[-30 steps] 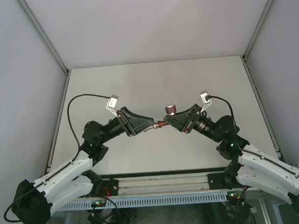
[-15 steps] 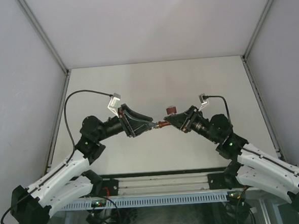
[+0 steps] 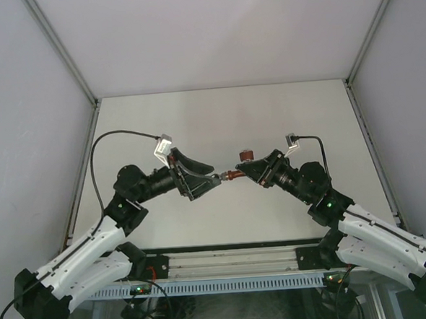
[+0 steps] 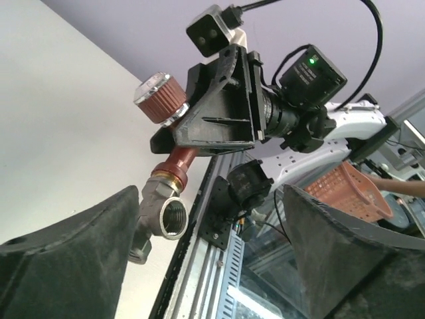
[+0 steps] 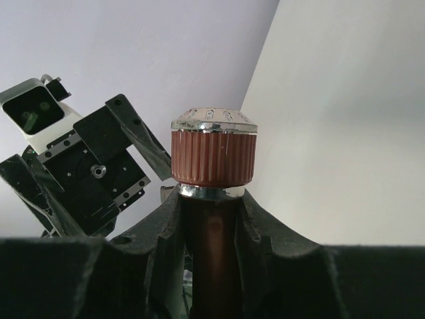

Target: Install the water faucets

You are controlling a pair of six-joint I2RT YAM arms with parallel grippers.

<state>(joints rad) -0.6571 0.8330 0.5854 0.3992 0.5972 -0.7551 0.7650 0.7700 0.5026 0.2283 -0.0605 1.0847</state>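
Note:
The water faucet (image 4: 179,159) is a red-brown tap body with a ribbed knob (image 5: 212,156) and a grey threaded fitting (image 4: 163,216) screwed onto its end. My right gripper (image 5: 212,249) is shut on the tap body just below the knob. From above, the faucet (image 3: 233,175) hangs over the table between the two grippers, with the right gripper (image 3: 245,172) on its right. My left gripper (image 4: 212,266) is open wide. The fitting sits close beside its left finger (image 4: 66,266), and its right finger is far away. In the top view the left gripper (image 3: 211,175) stands open around the fitting (image 3: 219,178).
The white table (image 3: 225,122) lies below both arms, enclosed by grey walls. An aluminium rail (image 3: 226,260) with the arm bases runs along its near edge. An orange basket (image 4: 348,193) shows beyond the rail in the left wrist view.
My left gripper has opened and let go of the grey fitting, which stays on the faucet. The right gripper keeps its hold; the knob has turned slightly.

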